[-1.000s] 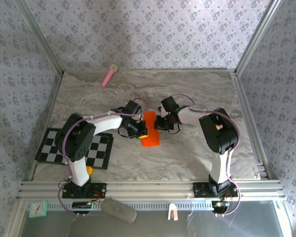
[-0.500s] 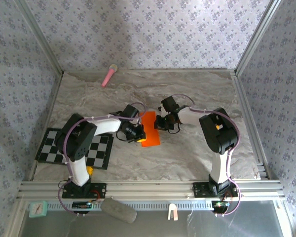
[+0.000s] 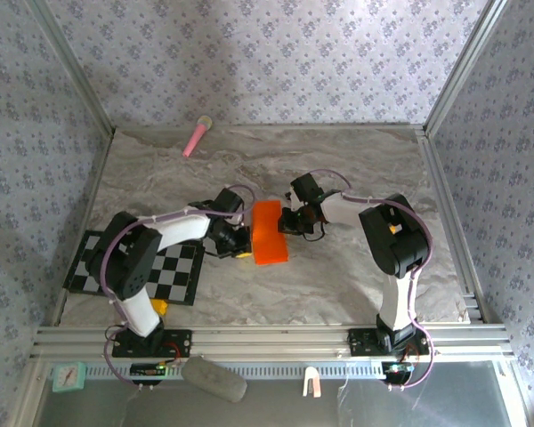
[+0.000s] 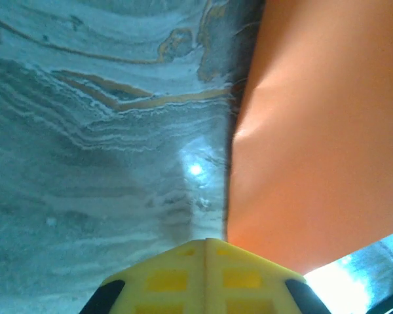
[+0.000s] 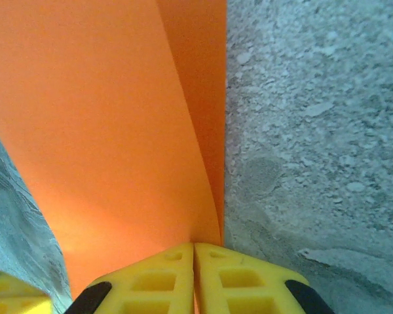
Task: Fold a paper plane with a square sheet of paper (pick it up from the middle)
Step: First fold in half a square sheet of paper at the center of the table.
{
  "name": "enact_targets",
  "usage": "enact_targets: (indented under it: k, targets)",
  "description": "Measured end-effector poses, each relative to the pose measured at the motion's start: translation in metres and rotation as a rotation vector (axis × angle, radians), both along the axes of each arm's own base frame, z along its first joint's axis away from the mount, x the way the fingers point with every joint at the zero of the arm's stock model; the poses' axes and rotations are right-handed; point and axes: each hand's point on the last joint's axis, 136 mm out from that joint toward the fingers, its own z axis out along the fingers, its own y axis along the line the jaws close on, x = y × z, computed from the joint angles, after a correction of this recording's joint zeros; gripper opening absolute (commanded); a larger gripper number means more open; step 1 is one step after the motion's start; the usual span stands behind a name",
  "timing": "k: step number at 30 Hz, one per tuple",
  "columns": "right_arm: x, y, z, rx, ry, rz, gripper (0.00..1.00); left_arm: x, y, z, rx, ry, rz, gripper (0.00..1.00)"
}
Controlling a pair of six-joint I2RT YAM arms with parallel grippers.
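1. Near the centre of the top view, on the marbled table, lies the square sheet of paper. It is bright orange and folded into a rectangle that runs longer from top to bottom of the frame than across.
2. We see the left gripper just beside the lower part of the paper's left edge. Its arm reaches in from the lower left, passing over the checkered mat.
3. At the bottom centre of the left wrist view, that gripper's yellow fingers are pressed together with no gap. The orange paper fills the right half of the frame, and its left edge runs down behind the right-hand finger. We see no paper in the seam itself, so the left gripper is clenched on nothing we can make out.
4. We find the right gripper at the paper's right edge, toward its upper half, with its arm bending in from the right of the frame.
5. At the bottom centre of the right wrist view, the right gripper's two fingers are closed against each other. Two layers of the orange paper come down from the top of the frame and meet in their seam, so this gripper is clamped on the paper. Bare grey table fills the right half of that frame.
6. We note a pink stick at the upper left of the table, close to the back wall and well apart from the paper.
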Motion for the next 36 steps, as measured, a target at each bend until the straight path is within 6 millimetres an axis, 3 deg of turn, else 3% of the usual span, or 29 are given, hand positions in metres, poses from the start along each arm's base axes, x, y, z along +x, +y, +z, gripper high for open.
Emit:
enact_targets:
  k: [6, 9, 13, 19, 28, 36]
  targets:
    - [0.000, 0.001, 0.000, 0.006, 0.001, 0.001, 0.10, 0.011, -0.023, 0.028, -0.103, -0.078, 0.019, 0.09]
    - [0.000, 0.001, 0.000, 0.008, 0.003, 0.000, 0.10, 0.010, -0.032, 0.027, -0.131, -0.071, 0.017, 0.09]
    - [-0.001, 0.001, 0.000, 0.013, 0.006, -0.002, 0.10, 0.004, -0.038, 0.010, -0.122, -0.031, 0.008, 0.08]
    - [0.000, 0.001, 0.000, 0.016, 0.005, -0.003, 0.10, -0.011, -0.030, -0.014, -0.089, 0.024, -0.001, 0.07]
    - [-0.002, 0.001, -0.001, 0.014, 0.008, -0.003, 0.10, -0.018, -0.025, -0.015, -0.085, -0.022, -0.074, 0.06]
    - [-0.002, 0.001, -0.001, 0.014, 0.008, -0.003, 0.10, -0.037, -0.014, -0.015, -0.024, -0.016, -0.143, 0.07]
